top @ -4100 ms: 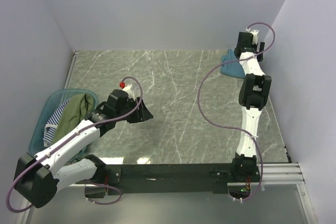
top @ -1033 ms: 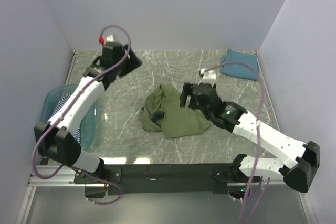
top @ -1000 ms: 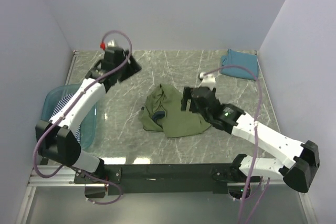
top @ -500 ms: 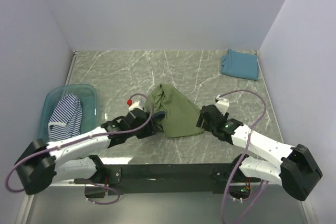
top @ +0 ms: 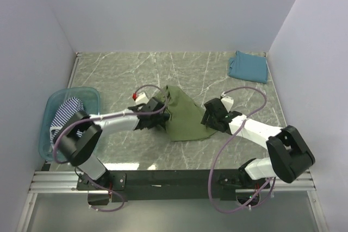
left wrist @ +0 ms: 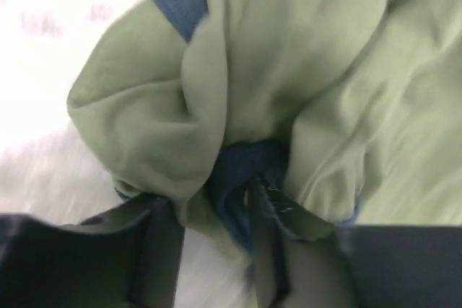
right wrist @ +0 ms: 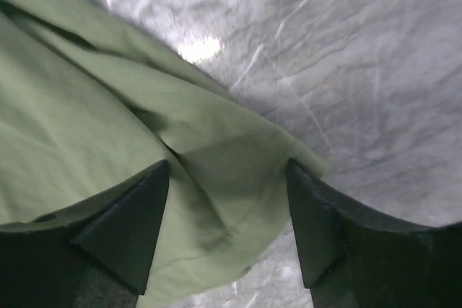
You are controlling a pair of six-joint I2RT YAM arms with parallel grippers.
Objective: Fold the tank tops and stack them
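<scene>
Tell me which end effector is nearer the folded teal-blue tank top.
Right. The right end effector is at the olive-green tank top's right edge, left of the teal-blue tank top; the left end effector is at the olive top's left edge, farther off.

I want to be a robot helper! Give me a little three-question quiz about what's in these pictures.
1. Pick one: where is the striped tank top?
A) hanging on the wall
B) inside the teal tub
C) under the table

2. Fill in the gap: the teal-blue tank top lies folded at the far ___ corner of the table.

3. True or false: the olive-green tank top lies between the left claw and the right claw.

Key: 1 B; 2 right; 3 true.
</scene>
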